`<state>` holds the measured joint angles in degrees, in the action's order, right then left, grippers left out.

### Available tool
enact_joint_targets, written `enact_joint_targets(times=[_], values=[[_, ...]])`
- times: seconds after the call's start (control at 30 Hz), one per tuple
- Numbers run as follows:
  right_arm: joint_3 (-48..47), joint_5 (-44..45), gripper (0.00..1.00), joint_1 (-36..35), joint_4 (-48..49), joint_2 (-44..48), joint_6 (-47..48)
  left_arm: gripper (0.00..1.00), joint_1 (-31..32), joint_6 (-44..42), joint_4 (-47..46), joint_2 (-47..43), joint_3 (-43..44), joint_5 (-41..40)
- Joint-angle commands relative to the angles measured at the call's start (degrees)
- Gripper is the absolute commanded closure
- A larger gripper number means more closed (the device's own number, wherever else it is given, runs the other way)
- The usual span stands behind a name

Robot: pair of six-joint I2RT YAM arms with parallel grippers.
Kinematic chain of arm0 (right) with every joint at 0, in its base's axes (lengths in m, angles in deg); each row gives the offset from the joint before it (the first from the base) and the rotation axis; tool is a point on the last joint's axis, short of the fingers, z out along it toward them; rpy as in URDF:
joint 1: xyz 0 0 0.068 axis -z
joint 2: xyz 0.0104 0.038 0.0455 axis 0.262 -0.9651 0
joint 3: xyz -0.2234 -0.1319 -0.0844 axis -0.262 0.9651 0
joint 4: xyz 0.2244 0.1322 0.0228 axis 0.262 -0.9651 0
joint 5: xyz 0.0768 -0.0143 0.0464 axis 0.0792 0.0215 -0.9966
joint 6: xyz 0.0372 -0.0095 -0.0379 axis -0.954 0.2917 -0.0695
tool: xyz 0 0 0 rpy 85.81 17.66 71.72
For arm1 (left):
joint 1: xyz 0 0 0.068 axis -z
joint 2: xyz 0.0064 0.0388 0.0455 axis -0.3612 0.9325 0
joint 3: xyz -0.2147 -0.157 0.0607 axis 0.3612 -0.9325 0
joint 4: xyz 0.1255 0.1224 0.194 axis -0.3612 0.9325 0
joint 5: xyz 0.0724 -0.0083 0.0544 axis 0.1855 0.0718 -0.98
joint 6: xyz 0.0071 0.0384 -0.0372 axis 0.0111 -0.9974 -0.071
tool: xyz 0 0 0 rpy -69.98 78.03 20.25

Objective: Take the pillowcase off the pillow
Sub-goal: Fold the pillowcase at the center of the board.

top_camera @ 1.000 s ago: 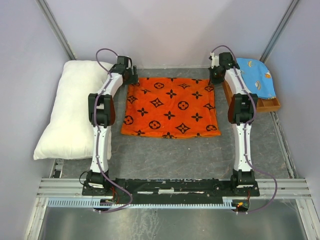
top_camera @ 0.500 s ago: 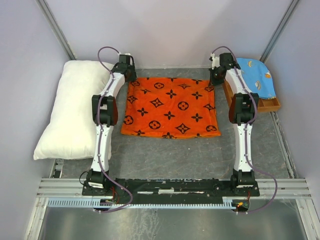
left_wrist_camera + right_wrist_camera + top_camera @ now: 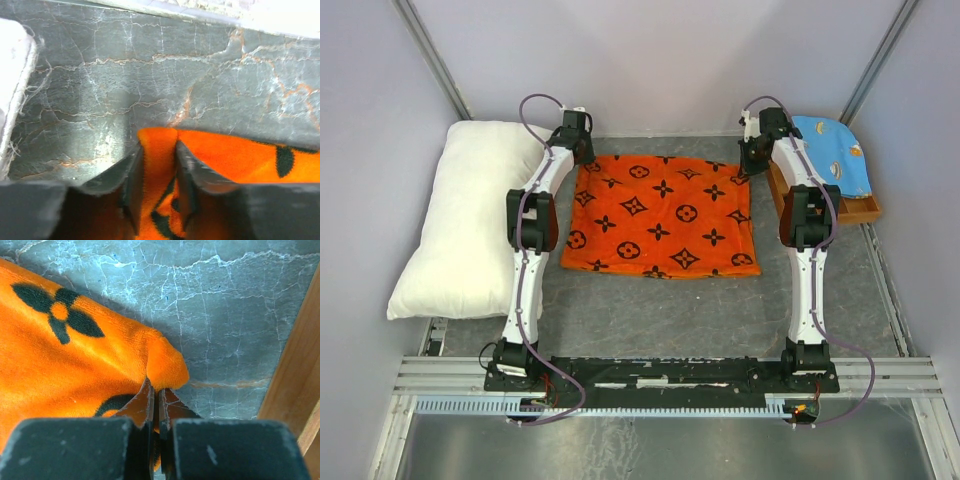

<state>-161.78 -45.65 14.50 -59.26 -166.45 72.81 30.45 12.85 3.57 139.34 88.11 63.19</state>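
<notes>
On the bench (image 3: pixel 650 310) the pillow (image 3: pixel 460 220) lies bare at the left. The case (image 3: pixel 660 215) is apart from it, spread flat in the middle, so the stripping itself looks done to me. In the last second my left fingers (image 3: pixel 157 147), which stood wide over the case's far left corner, have come in and now pinch a ridge of orange cloth. My right fingers (image 3: pixel 156 388) stay clamped tight on the far right corner. With both corners held, I judge the case is ready to lift or straighten.

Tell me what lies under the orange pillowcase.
Only the grey table shows around its edges. The pillowcase lies flat, hiding whatever is beneath; the white pillow sits apart on the left.
</notes>
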Motion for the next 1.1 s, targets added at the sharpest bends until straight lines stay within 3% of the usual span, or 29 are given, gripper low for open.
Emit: enact_joint_targets(times=[0.0,0.03,0.07,0.27,0.47,0.7,1.07], values=[[0.9,-0.3,0.99,0.0,-2.9,4.1,-0.2,0.84,0.3,3.5,8.6,4.2,1.5,0.1],[1.0,-0.1,0.99,0.0,-2.7,4.4,-0.3,0.95,0.2,3.6,9.2,4.2,1.9,-0.7],[1.0,0.1,0.99,0.0,-2.6,4.6,-0.4,0.97,0.2,3.6,9.6,4.0,1.9,-0.9],[1.4,0.9,0.99,0.3,1.3,6.6,-2.9,0.97,-0.3,1.9,9.3,-1.1,1.3,-0.8],[-0.6,-2.2,0.99,2.6,8.3,9.6,-9.2,0.97,-0.4,-1.1,3.1,-9.1,-0.7,0.6],[-4.6,-2.3,0.99,3.3,10.9,10.6,-8.8,0.97,-0.4,-3.6,-1.2,-11.5,1.5,0.8],[16.2,0.8,0.99,5.3,24.0,24.3,-9.2,0.97,-0.5,-6.0,-9.8,-23.5,-13.1,-1.2]])
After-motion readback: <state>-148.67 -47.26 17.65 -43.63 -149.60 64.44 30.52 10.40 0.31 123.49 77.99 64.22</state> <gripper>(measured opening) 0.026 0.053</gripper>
